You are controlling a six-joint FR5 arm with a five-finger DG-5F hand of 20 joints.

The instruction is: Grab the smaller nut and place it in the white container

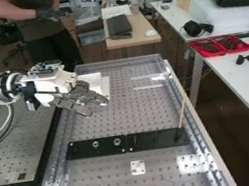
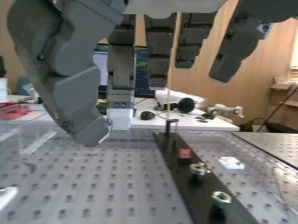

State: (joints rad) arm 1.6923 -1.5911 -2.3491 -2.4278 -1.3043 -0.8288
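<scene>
Judging sizes from both views, I take the nut (image 1: 95,144) nearer the arm's side as the smaller; its neighbour (image 1: 117,141) looks a touch broader. Both sit on the black bar (image 1: 157,139), which runs crosswise on the bench (image 1: 148,113); my hand (image 1: 82,96) hangs above, fingers loosely spread — nothing between them. What matters is direction: the smaller nut lies lower and towards the bench's near end, while the white container (image 1: 91,78) is beside the hand, on the far side — so I'd go down-bench first, then back.
</scene>
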